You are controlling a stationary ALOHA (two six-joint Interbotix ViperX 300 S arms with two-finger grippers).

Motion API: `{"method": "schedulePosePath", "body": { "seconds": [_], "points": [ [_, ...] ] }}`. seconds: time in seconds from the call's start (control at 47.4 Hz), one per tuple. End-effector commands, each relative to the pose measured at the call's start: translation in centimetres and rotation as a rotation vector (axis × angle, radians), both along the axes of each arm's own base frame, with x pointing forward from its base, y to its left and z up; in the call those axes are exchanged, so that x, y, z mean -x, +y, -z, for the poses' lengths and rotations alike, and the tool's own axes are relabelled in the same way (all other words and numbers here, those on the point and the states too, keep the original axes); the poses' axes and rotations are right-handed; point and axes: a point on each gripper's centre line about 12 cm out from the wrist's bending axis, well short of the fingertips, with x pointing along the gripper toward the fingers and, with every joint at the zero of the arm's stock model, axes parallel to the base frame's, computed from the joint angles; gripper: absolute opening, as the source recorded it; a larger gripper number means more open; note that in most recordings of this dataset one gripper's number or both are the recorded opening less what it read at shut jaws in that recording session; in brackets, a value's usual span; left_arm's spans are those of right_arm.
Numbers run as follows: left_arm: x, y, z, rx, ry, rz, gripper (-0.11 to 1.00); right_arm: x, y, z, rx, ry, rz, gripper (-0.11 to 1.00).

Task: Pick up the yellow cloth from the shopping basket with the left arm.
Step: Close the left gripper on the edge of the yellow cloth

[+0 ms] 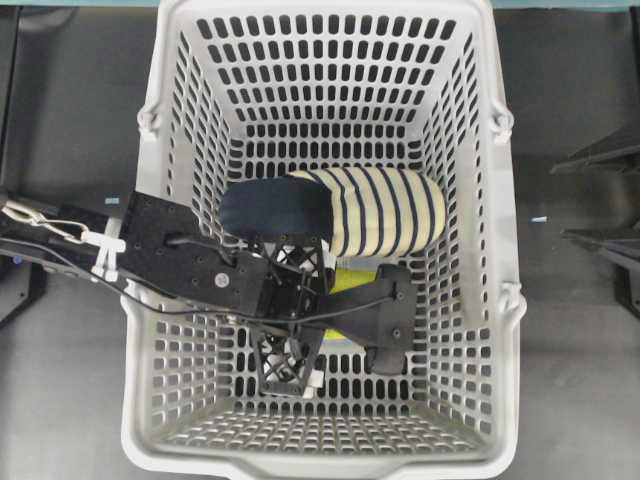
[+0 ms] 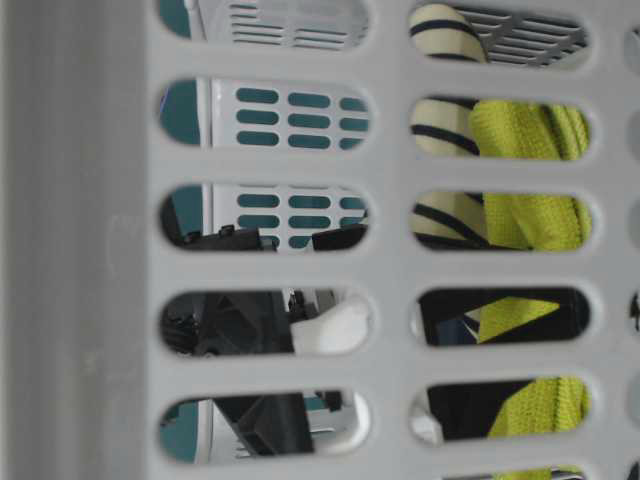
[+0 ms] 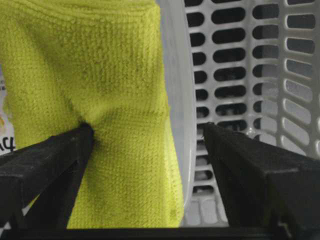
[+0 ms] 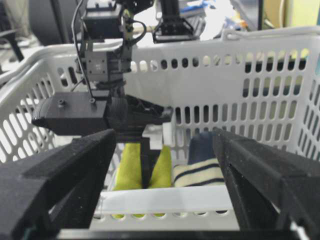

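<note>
Yellow-green microfibre, the small folded yellow cloth (image 1: pixel 347 279) lies on the floor of the large light grey slotted plastic shopping basket (image 1: pixel 470 60), just at six o'clock of the navy-and-cream striped slipper (image 1: pixel 340 210) in the overhead view, and mostly hidden there under the black left arm (image 1: pixel 180 255). That arm reaches in over the nine o'clock rim, and its fingers (image 3: pixel 150 145) stand spread wide with nothing held. From the left wrist view the cloth's long axis runs twelve to six, and it sits off-centre: the nine o'clock finger already presses into its face, while the three o'clock finger has only lattice floor beneath it. The gap needs shifting toward nine o'clock, I judge, to straddle the cloth. The right arm's fingers (image 4: pixel 165 165) wait outside the basket, open and empty, much farther off.
</note>
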Motion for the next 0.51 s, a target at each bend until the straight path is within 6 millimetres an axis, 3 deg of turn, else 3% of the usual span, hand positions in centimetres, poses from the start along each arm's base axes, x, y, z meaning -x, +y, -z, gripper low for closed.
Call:
{"method": "schedulePosePath", "body": {
  "seconds": [0.0,0.148,0.359,0.485],
  "points": [
    [-0.1,0.1,-0.4,0.0,-0.013,-0.002,0.87,-0.1,0.0,-0.4,-0.005,-0.015,0.0,0.75],
    [-0.2,0.1,-0.9,0.003,-0.026,-0.003,0.87,-0.1,0.0,-0.5,-0.003,-0.02,0.0,0.75],
    [-0.9,0.1,-6.8,0.029,-0.168,-0.004,0.87,0.1,0.0,-0.5,-0.005,-0.026,0.0,0.75],
    [-1.0,0.1,-8.2,0.034,-0.201,-0.004,0.87,0.1,0.0,-0.5,-0.004,-0.026,0.0,0.75]
  ]
}}
